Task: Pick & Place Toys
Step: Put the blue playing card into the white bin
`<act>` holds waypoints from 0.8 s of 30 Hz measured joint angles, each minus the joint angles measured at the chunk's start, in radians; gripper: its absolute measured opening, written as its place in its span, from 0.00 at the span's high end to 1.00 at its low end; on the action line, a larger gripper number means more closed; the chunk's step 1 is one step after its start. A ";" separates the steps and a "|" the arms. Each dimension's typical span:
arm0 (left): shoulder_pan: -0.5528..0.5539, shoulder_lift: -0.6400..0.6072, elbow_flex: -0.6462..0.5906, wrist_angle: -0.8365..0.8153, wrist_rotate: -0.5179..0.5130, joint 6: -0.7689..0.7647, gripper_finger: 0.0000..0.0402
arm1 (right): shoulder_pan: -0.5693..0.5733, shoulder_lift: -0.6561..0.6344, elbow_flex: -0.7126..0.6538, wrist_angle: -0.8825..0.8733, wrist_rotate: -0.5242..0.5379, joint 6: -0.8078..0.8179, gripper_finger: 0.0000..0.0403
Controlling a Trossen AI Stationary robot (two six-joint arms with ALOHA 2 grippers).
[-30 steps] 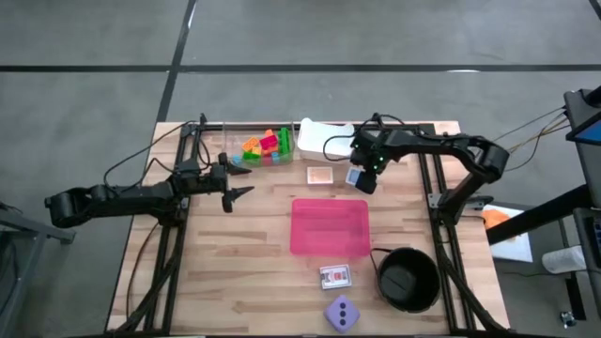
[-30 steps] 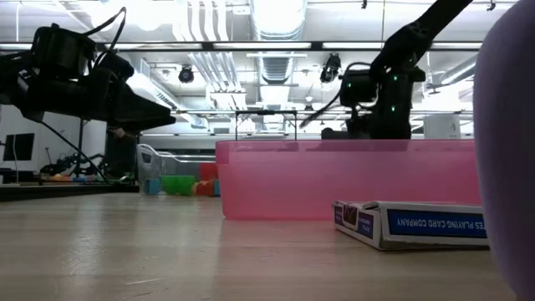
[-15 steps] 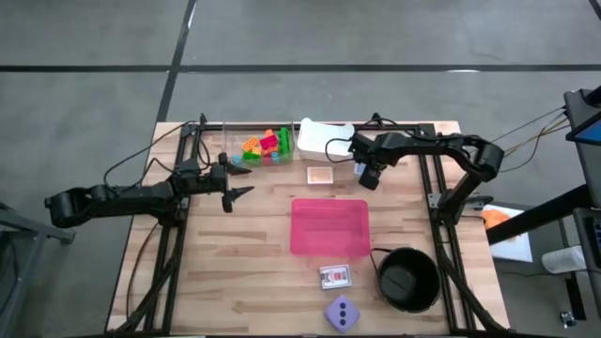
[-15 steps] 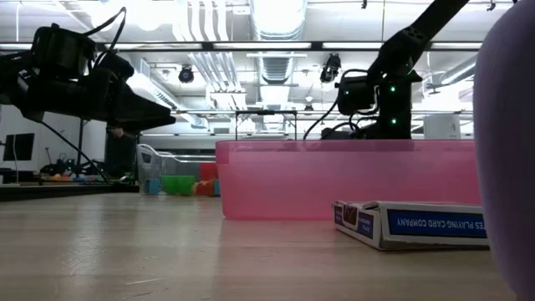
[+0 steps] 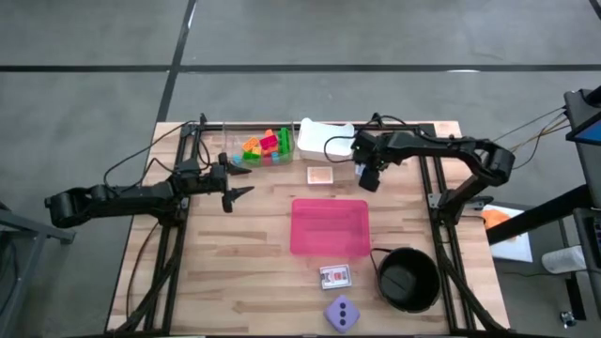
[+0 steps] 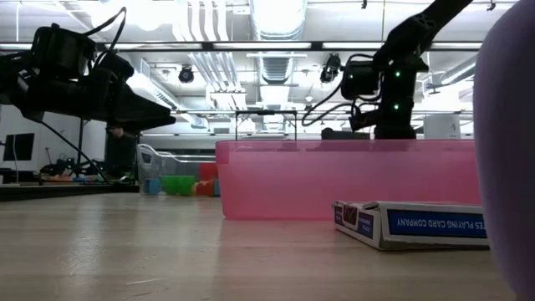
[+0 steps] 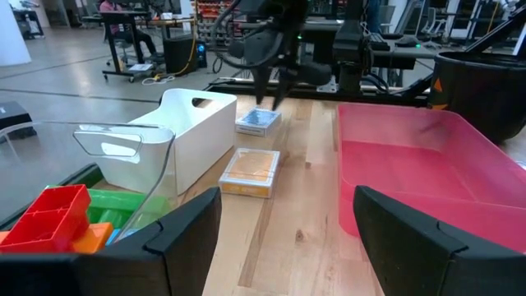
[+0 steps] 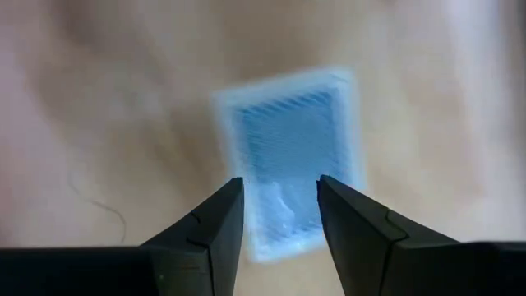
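We see the right gripper (image 5: 369,178) has slid over a blue card box (image 7: 257,122), fingers narrow and empty, so no toy is picked yet: the bricks (image 5: 266,145) sit in their clear bin and the die (image 5: 342,313) sits alone (the left gripper (image 5: 241,192) waits wide open beside the bin).

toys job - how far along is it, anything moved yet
Nothing looks placed: the pink tray and black bowl hold no toys, the bricks sit in their clear bin and the lilac die lies at the table edge. The right gripper hangs open over a blue card box, not gripping it. The left gripper waits open beside the bricks. All picking remains.
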 joint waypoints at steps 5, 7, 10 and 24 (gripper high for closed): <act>0.000 0.000 0.000 0.000 0.000 0.000 0.30 | 0.052 0.014 0.000 0.045 -0.061 -0.048 0.61; 0.000 0.000 0.000 -0.003 0.000 0.000 0.30 | 0.075 0.028 0.000 0.073 -0.061 -0.064 0.61; 0.000 0.000 0.000 -0.003 0.000 0.000 0.30 | 0.100 0.040 0.000 0.102 -0.061 -0.085 0.61; 0.000 0.000 0.000 -0.005 0.000 0.001 0.30 | 0.113 0.114 0.000 0.125 0.068 -0.083 0.61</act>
